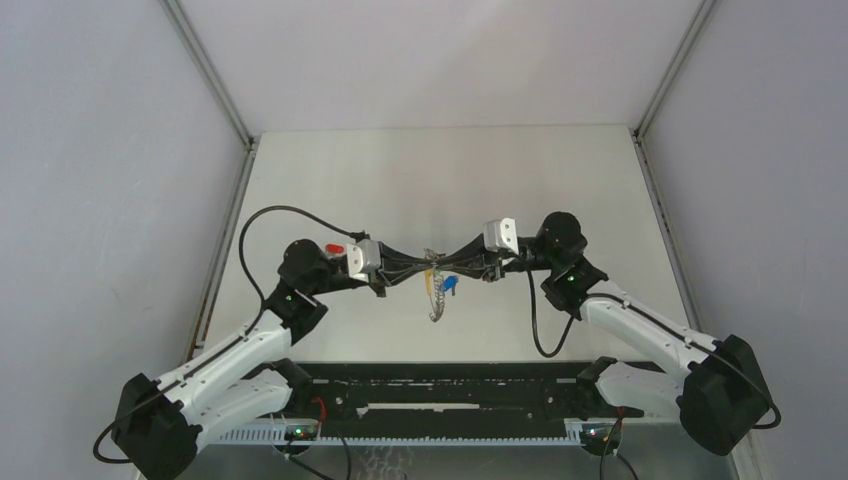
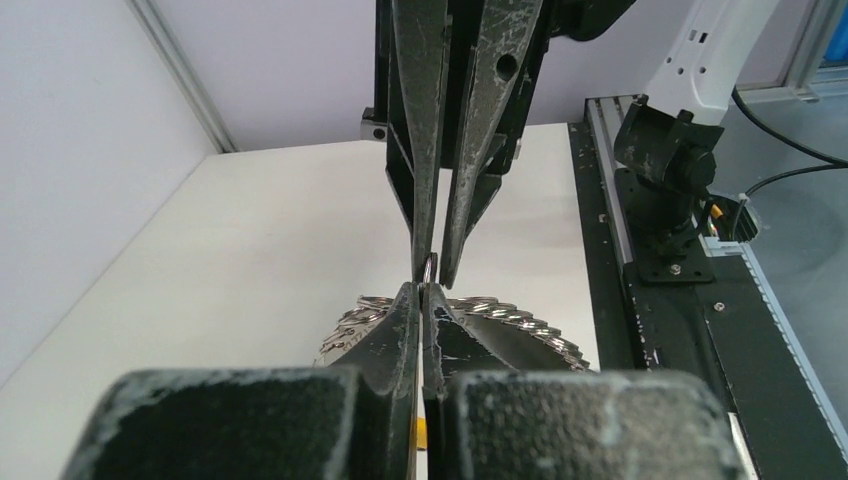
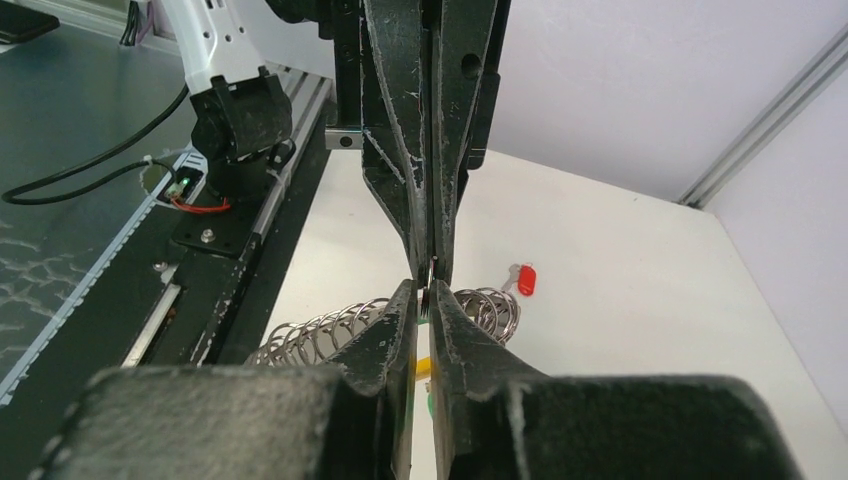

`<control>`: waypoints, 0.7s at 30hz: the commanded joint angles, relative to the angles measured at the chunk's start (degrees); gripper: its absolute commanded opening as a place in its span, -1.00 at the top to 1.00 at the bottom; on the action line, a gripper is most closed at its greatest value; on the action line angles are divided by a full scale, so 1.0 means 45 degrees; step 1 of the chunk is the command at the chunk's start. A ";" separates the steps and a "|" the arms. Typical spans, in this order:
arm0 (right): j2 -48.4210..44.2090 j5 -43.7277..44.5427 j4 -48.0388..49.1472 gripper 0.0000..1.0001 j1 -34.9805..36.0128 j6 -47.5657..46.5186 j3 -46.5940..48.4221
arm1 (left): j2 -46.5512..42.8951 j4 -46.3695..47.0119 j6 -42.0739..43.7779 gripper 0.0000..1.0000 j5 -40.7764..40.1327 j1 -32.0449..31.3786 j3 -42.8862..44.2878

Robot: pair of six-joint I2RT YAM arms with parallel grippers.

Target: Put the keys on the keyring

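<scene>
Rail (image 1: 450, 385): running black along the near edge of the table (image 1: 440, 180), carrying both arm bases.

Left arm (image 1: 235, 350): rising from the near left corner and bending inward toward the middle of the table.

Right arm (image 1: 640, 325): doing the same from the near right corner, elbow pointing outward.

Left gripper (image 2: 420, 294): clenching, fingers pressing flat together along their length and pinching the keyring (image 2: 428, 268) at the very tips; pointing straight at the other gripper.

Right gripper (image 3: 428, 296): meeting the left one tip to tip; showing a thin slit between its fingers, with the ring sitting in that slit; squeezing the wire or merely touching it, impossible to tell.

Keyring: hanging between the two sets of fingertips above the middle of the table, showing only a small arc of wire.

Yellow tab (image 1: 428, 283): dangling just under the ring, on the left gripper's side.

Blue key (image 1: 447, 287): hanging just beside the tab, under the right fingertips; sitting on the ring or not, impossible to tell.

Chain (image 2: 505, 316): trailing from the ring toward the near edge as a silvery coil; swinging free or resting on the table, impossible to tell.

Red key (image 3: 524, 281): lying flat on the table just beyond the left wrist, well apart from the ring, touching nothing else.

Walls (image 1: 440, 60): standing pale behind the far edge of the white table, with metal posts rising at both far corners.
</scene>
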 commanded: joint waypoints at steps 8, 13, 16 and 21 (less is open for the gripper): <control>-0.0399 -0.0133 -0.2323 1.00 -0.0067 -0.1428 0.1039 | -0.0369 0.0137 0.0498 0.99 -0.0470 0.0041 0.0374; -0.0289 -0.0091 -0.2396 0.93 -0.0009 -0.1447 0.1103 | -0.0420 0.0506 0.0332 0.99 -0.0340 0.0043 0.0284; -0.0174 0.0038 -0.2672 0.91 0.0016 -0.1586 0.1197 | -0.0418 0.0517 0.0279 1.00 -0.0272 0.0043 0.0293; -0.0052 0.0411 -0.3493 1.00 0.0156 -0.2027 0.1546 | -0.0481 0.0523 0.0250 0.99 -0.0124 0.0033 0.0274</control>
